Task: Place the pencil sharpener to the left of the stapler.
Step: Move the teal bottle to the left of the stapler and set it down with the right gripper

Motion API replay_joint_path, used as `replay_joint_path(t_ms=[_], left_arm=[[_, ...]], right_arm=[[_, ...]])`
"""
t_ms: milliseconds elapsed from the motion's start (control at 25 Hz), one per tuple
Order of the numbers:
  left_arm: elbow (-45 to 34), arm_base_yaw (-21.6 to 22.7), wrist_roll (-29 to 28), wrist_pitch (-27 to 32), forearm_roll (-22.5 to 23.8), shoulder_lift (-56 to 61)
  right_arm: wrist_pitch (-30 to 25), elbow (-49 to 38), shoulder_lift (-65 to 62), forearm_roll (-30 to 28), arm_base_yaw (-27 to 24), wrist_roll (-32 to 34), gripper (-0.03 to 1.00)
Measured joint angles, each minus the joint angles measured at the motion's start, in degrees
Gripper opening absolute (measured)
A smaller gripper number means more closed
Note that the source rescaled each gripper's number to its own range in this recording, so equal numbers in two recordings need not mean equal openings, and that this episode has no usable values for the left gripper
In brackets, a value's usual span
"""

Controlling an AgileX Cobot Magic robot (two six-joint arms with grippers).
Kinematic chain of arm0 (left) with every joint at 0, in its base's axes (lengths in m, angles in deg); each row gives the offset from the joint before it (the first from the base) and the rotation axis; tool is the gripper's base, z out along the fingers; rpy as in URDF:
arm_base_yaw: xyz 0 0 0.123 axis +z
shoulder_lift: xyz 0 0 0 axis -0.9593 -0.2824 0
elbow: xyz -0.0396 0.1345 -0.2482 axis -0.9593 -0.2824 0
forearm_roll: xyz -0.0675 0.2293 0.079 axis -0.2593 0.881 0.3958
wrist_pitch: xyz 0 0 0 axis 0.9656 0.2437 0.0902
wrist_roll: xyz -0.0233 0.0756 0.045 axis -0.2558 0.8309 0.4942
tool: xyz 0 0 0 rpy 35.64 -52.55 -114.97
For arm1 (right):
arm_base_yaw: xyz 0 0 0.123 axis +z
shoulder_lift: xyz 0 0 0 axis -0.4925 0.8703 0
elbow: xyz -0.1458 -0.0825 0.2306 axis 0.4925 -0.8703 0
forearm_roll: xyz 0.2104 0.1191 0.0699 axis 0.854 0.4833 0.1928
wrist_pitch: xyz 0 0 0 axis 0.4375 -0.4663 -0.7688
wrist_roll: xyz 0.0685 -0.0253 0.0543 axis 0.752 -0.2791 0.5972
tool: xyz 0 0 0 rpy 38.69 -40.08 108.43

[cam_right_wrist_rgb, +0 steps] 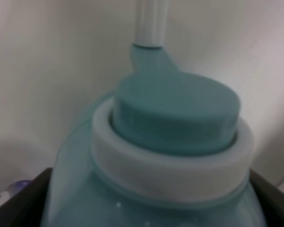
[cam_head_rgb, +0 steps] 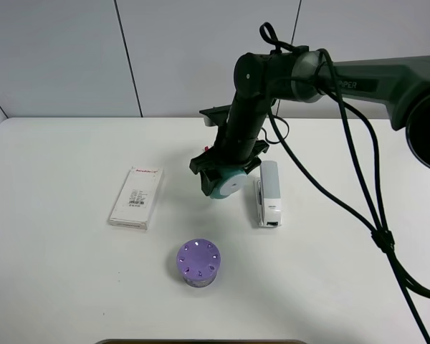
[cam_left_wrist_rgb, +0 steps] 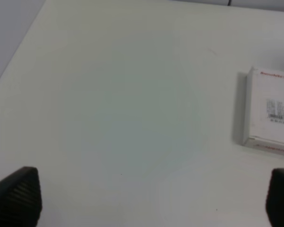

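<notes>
The teal pencil sharpener (cam_head_rgb: 226, 185), with its white round face turned toward the front, sits between the fingers of my right gripper (cam_head_rgb: 221, 178), which is shut on it. It hangs just left of the slim grey-white stapler (cam_head_rgb: 269, 193), low over the table; I cannot tell whether it touches the surface. The right wrist view is filled by the pencil sharpener (cam_right_wrist_rgb: 170, 142), its teal cap and white ring close up. My left gripper (cam_left_wrist_rgb: 151, 201) is open over bare table, with nothing between its dark fingers (cam_left_wrist_rgb: 16, 194).
A flat white rectangular box (cam_head_rgb: 136, 197) lies to the left, also seen as the white box (cam_left_wrist_rgb: 270, 111) in the left wrist view. A purple cylinder with holes (cam_head_rgb: 198, 263) stands in front of the sharpener. Black cables (cam_head_rgb: 376, 215) trail down on the right.
</notes>
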Motion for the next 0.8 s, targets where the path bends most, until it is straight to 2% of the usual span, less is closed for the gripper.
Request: replay_joint_path(t_ms=[560, 800], left_arm=[[0.0, 0.0, 0.0, 0.0, 0.0, 0.0], [0.0, 0.0, 0.0, 0.0, 0.0, 0.0]], right_arm=[[1.2, 0.0, 5.1, 0.6, 0.0, -0.7, 0.01], [3.7, 0.0, 5.8, 0.4, 0.0, -0.9, 0.01]])
